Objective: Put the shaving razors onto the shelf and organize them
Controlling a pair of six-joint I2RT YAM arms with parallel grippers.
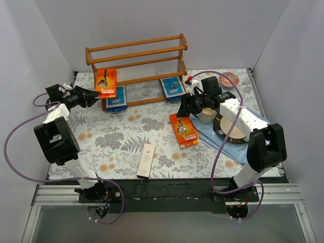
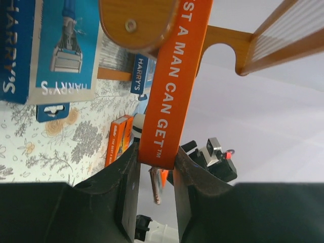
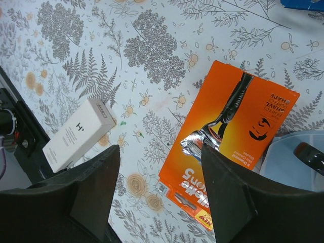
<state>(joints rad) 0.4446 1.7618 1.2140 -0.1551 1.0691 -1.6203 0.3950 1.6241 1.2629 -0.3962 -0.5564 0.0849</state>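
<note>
The wooden shelf (image 1: 136,58) stands at the back of the table. My left gripper (image 1: 99,94) is shut on the lower end of an orange razor pack (image 1: 106,82), held upright against the shelf's left end; in the left wrist view the pack (image 2: 174,86) rises from my gripper (image 2: 156,158) past the shelf's end post (image 2: 139,20). Two blue razor packs (image 1: 115,99) (image 1: 172,87) lie at the shelf's foot. A second orange pack (image 1: 184,130) and a slim white box (image 1: 146,160) lie on the table. My right gripper (image 3: 159,152) hangs open above the orange pack's (image 3: 233,131) left edge, the white box (image 3: 78,132) to its left.
A blue cloth (image 1: 215,142) lies at the right with a round plate (image 1: 226,127) and a cup (image 1: 206,116) on it, under my right arm. A small patterned bowl (image 1: 229,79) sits at the back right. White walls close in the table on three sides.
</note>
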